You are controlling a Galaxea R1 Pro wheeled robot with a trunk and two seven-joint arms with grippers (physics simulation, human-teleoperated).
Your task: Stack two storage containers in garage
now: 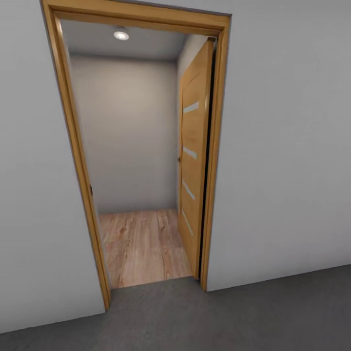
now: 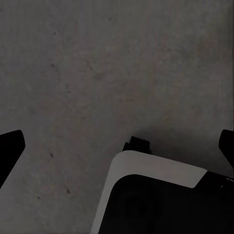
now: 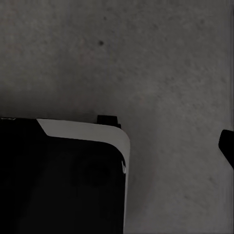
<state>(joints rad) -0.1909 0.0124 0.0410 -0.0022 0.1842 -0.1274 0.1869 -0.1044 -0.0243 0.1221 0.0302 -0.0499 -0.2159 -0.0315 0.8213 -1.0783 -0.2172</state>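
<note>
Head view gave me a white wall [image 1: 29, 195] at left, then a wood-framed doorway [image 1: 78, 161] opening onto light plank flooring [image 1: 144, 246], its door [image 1: 194, 161] swung inward at right. I stood on the dark grey floor [image 1: 219, 317]. My left gripper [image 2: 117, 146] hung spread wide and empty above concrete. I couldn't tell how my right gripper [image 3: 226, 146] stood.

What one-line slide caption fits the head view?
Open wood-framed doorway, door swung inward, wood-plank floor beyond, dark grey floor in front.
</note>
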